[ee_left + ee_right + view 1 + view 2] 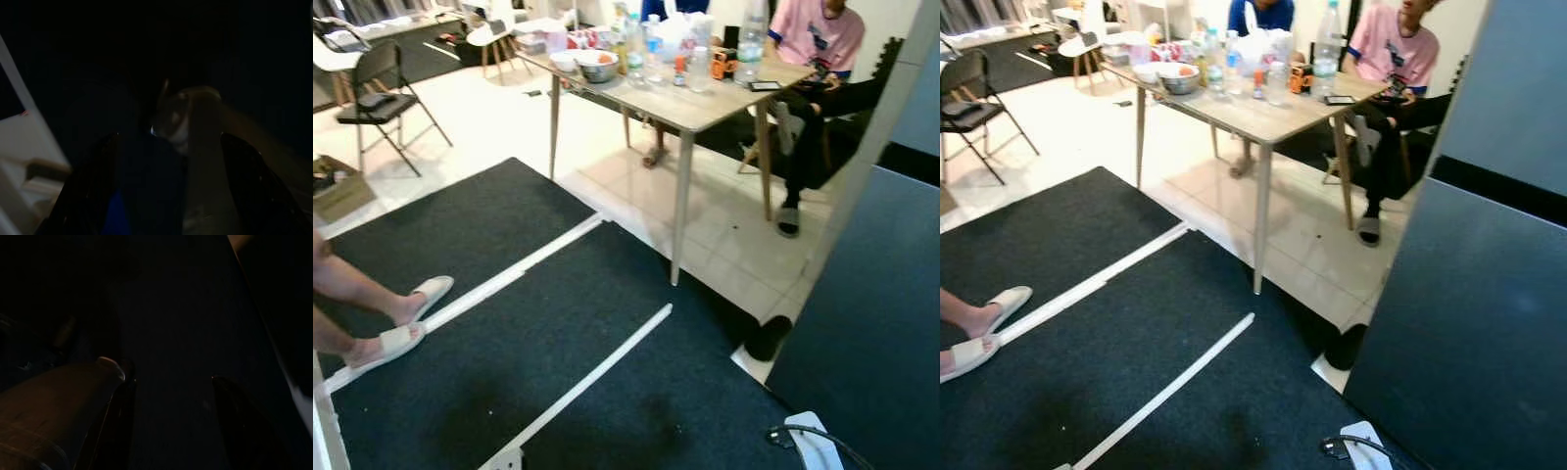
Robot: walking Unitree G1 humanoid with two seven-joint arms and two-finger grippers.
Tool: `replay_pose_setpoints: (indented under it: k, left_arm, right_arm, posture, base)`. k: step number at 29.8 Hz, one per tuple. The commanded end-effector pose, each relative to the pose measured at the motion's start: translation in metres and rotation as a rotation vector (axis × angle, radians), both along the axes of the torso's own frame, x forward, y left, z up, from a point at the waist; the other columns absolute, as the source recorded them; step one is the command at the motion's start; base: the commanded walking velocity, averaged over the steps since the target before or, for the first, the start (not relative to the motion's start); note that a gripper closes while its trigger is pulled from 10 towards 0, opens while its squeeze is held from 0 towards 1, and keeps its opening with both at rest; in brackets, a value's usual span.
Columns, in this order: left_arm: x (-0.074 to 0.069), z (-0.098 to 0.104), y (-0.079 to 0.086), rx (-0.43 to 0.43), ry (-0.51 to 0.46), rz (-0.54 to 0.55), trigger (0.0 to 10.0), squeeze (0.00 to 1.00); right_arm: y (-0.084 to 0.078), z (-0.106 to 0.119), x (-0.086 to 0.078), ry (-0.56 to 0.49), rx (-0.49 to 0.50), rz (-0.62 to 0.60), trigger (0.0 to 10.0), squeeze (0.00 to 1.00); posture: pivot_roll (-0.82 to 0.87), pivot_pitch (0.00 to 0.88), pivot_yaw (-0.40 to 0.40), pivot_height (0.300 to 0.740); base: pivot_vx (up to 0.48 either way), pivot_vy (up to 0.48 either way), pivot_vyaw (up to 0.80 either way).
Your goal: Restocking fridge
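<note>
I am facing the fridge on my right, my right gripper nearer; grip state of both grippers unclear

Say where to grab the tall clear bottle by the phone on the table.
Grip the tall clear bottle around its round body, mid-height, fingers level, coming from the table's near edge. It stands upright, taller than its neighbours; the phone lies flat, so it is likely no obstacle.

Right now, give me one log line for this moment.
stage: at fridge, door shut | table: bottles, bowl | people: seated; feet on mat | wrist views: dark
</note>
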State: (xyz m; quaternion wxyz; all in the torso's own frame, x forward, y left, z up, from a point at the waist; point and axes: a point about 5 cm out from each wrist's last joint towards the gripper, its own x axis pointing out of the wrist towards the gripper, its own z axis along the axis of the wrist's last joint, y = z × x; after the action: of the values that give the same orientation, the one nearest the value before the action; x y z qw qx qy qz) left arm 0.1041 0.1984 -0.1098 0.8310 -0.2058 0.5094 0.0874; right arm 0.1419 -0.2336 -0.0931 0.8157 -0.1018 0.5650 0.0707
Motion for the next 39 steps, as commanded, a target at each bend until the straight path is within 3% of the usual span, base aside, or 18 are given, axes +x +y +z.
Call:
replay_pose_setpoints:
  k: [1,7,21,25,39]
  left_arm:
    - [-0.003,-0.001,0.003,0.011,0.014,-0.011,10.0,0.0]
    - [-0.003,-0.001,0.003,0.011,0.014,-0.014,10.0,0.0]
    - [-0.003,0.0,0.003,0.009,0.012,-0.017,10.0,0.0]
    - [-0.004,0.0,0.003,0.01,0.013,-0.016,10.0,0.0]
    - [-0.003,0.0,0.003,0.008,0.015,-0.02,10.0,0.0]
  right_arm:
    - [0.003,0.0,0.001,-0.008,0.004,0.018,10.0,0.0]
    - [0.006,-0.001,0.0,-0.005,0.002,0.016,10.0,0.0]
    - [0.008,0.0,0.005,-0.018,-0.016,-0.013,10.0,0.0]
    - [0.0,0.003,0.009,-0.033,-0.018,-0.053,10.0,0.0]
    - [-0.003,0.001,0.003,-0.02,-0.004,-0.069,10.0,0.0]
  posture:
    - [-0.01,0.0,0.034,0.74]
    - [-0.01,0.0,0.033,0.74]
    - [-0.01,0.0,0.03,0.74]
    - [-0.01,0.0,0.03,0.74]
    - [-0.01,0.0,0.033,0.74]
  base:
    - [0.0,0.0,0.79]
    - [0.0,0.0,0.79]
    - [0.0,0.0,0.0]
    - [0.0,0.0,-0.4]
    - [0.0,0.0,0.0]
